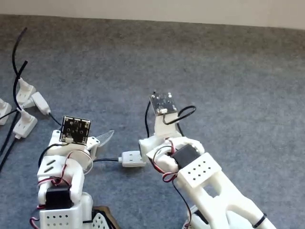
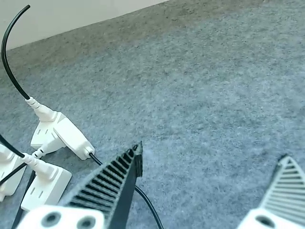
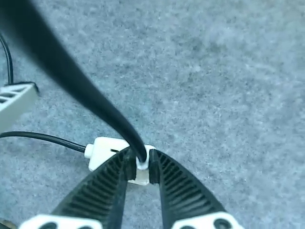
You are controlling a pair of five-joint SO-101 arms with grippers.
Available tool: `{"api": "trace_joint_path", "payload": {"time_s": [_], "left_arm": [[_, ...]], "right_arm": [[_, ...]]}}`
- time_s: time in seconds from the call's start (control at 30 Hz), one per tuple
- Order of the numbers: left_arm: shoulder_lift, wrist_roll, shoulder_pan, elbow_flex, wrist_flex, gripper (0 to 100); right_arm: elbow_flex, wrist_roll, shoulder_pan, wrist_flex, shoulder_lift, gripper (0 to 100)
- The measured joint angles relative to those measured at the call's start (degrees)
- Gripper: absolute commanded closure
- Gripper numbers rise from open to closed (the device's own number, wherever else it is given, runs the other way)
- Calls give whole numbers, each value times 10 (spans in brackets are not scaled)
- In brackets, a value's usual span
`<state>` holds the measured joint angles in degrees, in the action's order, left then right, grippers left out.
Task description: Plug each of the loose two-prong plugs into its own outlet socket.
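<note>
Plug (image 3: 141,167): small white two-prong one, pinched in your right gripper (image 3: 141,157), jaws narrowed tight onto it. Its thick black cord (image 3: 62,71) rises out of the grip toward the wrist camera. The plug sits hard against a white socket block (image 3: 106,149) lying flat on the grey bench (image 1: 238,86); you can't tell whether the prongs are fully seated. A thin black lead (image 3: 43,138) leaves the block's other end and, in the high view, runs toward the base of your left arm. In the high view, plug and block lie near the front of the bench, between your two arms, with the right arm bent low over them. Your left gripper (image 2: 210,151) hangs above the bench, jaws wide, nothing between them: one black ribbed finger (image 2: 114,183), one white ribbed finger (image 2: 283,183). Well apart, at the left side of the bench, there's a cluster of white plug and socket pieces (image 1: 24,125) bunched together with black cords (image 2: 12,67) trailing off. Some pieces touch or overlap; which are actually joined you can't tell.
</note>
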<state>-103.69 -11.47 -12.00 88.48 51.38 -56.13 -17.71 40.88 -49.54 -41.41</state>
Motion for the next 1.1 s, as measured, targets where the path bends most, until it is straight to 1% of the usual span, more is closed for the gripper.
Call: {"api": "trace_joint_path", "payload": {"time_s": [0.3, 0.43, 0.57, 0.73, 0.8, 0.9, 0.97, 1.1], "left_arm": [[0, 0, 0, 0, 0, 596], [0, 0, 0, 0, 0, 596], [0, 0, 0, 0, 0, 596], [0, 0, 0, 0, 0, 596], [0, 0, 0, 0, 0, 596], [0, 0, 0, 0, 0, 596], [0, 0, 0, 0, 0, 596], [0, 0, 0, 0, 0, 596]], "right_arm": [[9, 0, -3, 7, 68, 994], [10, 0, -1, 7, 70, 994], [9, 0, 20, 8, 70, 994], [3, 0, 22, 9, 69, 994], [-18, 0, 22, 28, 69, 994], [-62, 4, 22, 91, 69, 994], [-84, 25, 22, 122, 68, 994], [-95, 43, 22, 134, 68, 994]]}}
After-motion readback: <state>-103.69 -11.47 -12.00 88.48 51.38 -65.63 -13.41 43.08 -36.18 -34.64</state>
